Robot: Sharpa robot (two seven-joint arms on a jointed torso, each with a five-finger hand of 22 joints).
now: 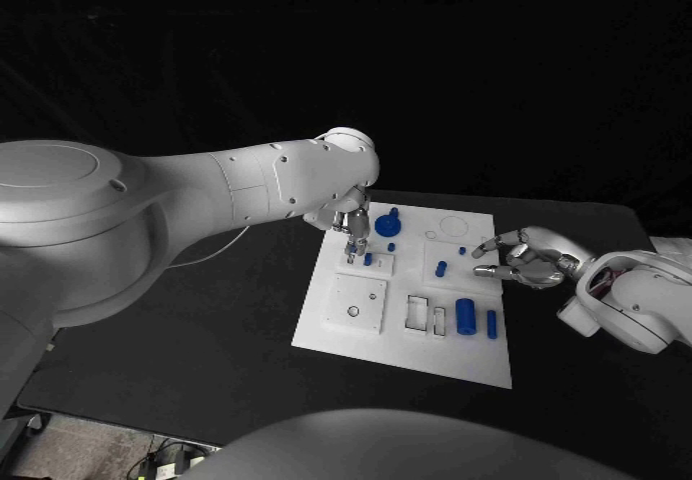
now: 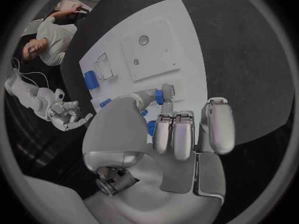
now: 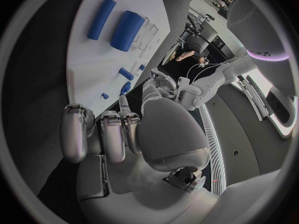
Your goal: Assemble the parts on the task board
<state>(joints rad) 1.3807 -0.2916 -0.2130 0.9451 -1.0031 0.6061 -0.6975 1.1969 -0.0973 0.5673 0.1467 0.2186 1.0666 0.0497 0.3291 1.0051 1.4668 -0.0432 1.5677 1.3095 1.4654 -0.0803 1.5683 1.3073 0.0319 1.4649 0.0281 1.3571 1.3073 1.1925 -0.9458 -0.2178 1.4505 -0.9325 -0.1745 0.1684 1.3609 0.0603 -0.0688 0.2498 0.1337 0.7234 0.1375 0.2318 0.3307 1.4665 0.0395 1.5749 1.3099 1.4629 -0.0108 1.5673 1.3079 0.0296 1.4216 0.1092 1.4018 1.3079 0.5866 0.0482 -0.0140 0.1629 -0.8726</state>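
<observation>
Misalignment is my worry: my left hand (image 1: 351, 215) pinches a small blue peg (image 2: 160, 95) over the far-left part of the task board (image 1: 397, 345), and a tilt could jam it. My right hand (image 1: 522, 259) hovers off the board's right edge, fingers apart, holding nothing. My left wrist view shows the peg between my fingertips; from the head I can see it too.

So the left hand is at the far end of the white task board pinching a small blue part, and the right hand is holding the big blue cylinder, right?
Not quite. The right hand holds nothing; it hovers at the task board's right edge. The big blue cylinder lies on the board, as the head view shows. The left hand does pinch a small blue part.
</observation>
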